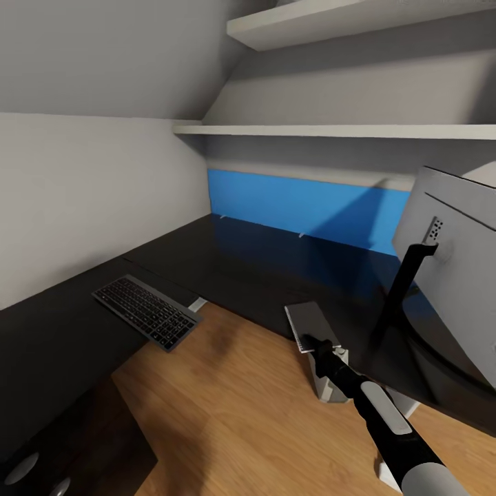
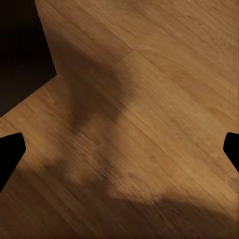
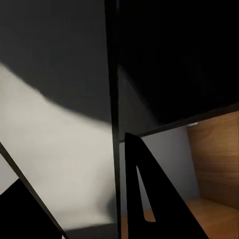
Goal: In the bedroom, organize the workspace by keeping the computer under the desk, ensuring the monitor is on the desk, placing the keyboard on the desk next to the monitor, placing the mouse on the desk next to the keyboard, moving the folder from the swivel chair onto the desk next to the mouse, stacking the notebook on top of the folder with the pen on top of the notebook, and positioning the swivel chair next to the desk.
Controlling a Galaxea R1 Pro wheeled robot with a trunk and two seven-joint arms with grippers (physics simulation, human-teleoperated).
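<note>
Here the right hand (image 1: 308,342) grips the notebook (image 1: 311,324) at the desk (image 1: 248,269) edge; left hand (image 2: 119,149) open.

A home study corner under a sloped ceiling. A glossy black worktop (image 1: 262,265) fills mid-frame, with a keyboard (image 1: 147,310) at left, a monitor (image 1: 451,275) at right and white wall shelves (image 1: 331,129) at upper right. Wood floor (image 1: 227,406) lies below.

The right arm (image 1: 386,420) is a slim tube: black near the wrist with a light grey oblong panel along its top, then a wider grey segment. Its right gripper (image 1: 311,340) is black. In the left wrist view, two flat black fingertips (image 2: 10,154) have angular outlines
</note>
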